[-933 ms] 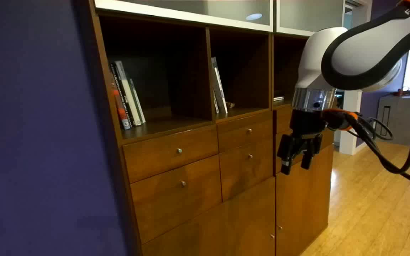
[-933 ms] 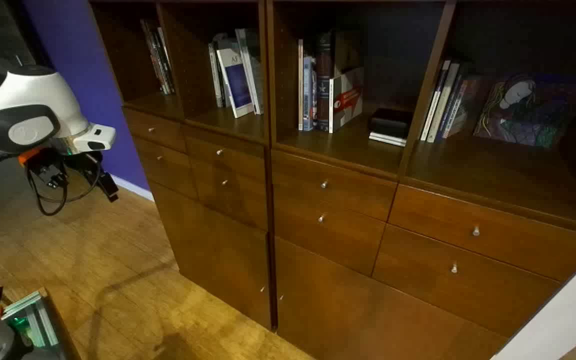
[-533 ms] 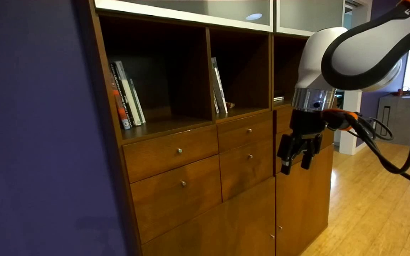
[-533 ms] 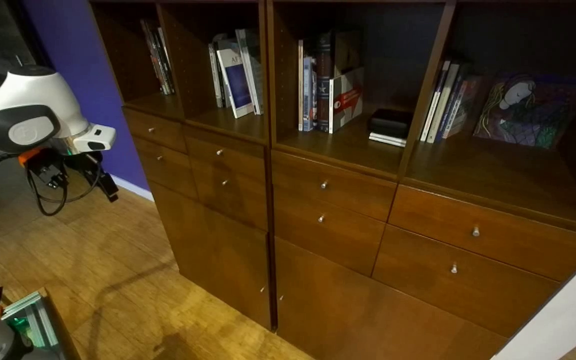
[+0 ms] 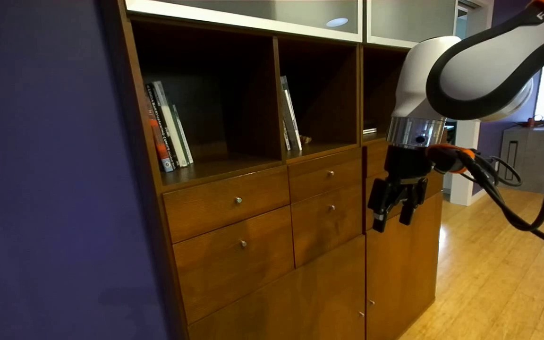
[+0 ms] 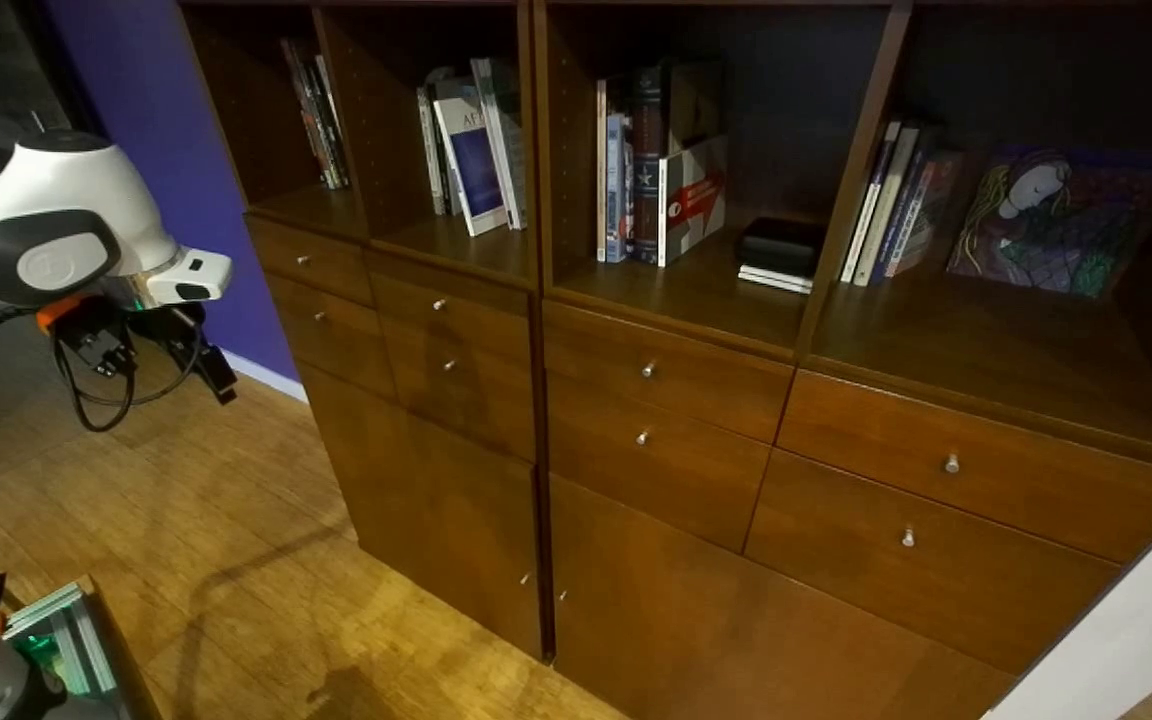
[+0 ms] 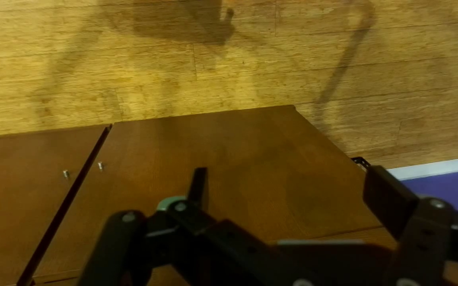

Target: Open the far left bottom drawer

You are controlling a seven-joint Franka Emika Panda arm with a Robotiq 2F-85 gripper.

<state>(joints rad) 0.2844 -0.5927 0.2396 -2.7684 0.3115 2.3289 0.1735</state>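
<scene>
Floorboards; drawer closed; fingers apart.

- A wide, medium-brown, flat-fronted wooden drawer sits shut, its face flush with its neighbours in both exterior views.
- One small, round, silvery metal knob marks the middle of the drawer's width, nearer the top edge than the bottom.
- The drawer occupies the leftmost column of a dark-brown wooden cabinet, directly beneath a matching brown wooden drawer.
</scene>
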